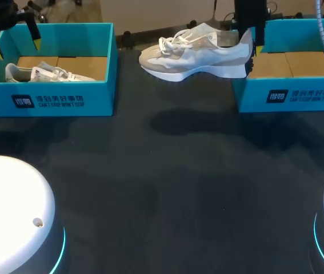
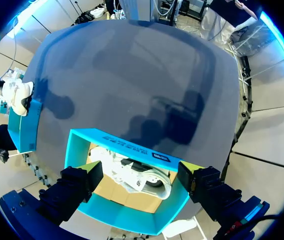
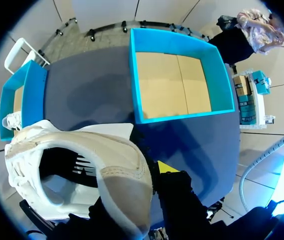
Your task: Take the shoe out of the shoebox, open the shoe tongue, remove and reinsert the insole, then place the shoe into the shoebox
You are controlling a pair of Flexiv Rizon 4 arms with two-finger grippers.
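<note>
Shoe (image 1: 196, 54) hung in mid-air beside the right shoebox (image 1: 299, 94), heel pinched by the right gripper (image 1: 252, 47); left gripper (image 1: 18, 47) hovered spread wide over the left shoebox (image 1: 64, 98) and its second shoe (image 1: 42, 73).

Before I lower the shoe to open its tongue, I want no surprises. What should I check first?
1. Shoe out of the right shoebox: ok, held in the air beside it.
2. Right end effector grip: ok, shut on the heel.
3. Left end effector free to help: ok, open above the left shoebox.
4. Second shoe out of the way: ok, inside the left shoebox.
5. Insole seated: cannot tell.
</note>
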